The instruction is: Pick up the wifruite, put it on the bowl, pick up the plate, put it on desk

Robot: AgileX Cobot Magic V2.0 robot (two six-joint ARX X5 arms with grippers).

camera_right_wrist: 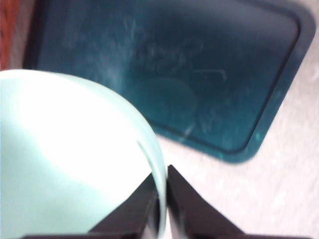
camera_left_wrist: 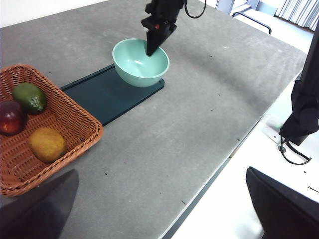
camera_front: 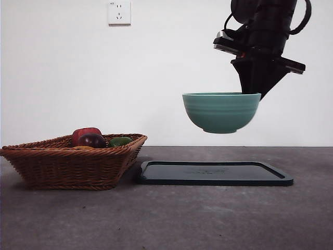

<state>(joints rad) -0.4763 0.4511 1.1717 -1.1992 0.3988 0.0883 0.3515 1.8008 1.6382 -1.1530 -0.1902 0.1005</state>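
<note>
My right gripper [camera_front: 253, 95] pinches the bowl [camera_front: 221, 111] rim, bowl hanging above the tray [camera_front: 214, 173]. Glazed, heavy, slippery: one-sided hold may tilt. Wifruite [camera_left_wrist: 47, 144] sits in basket [camera_left_wrist: 75, 119]; left gripper open.

Bowl [camera_front: 221, 111] above tray [camera_front: 215, 173], basket [camera_front: 73, 159] left.
</note>
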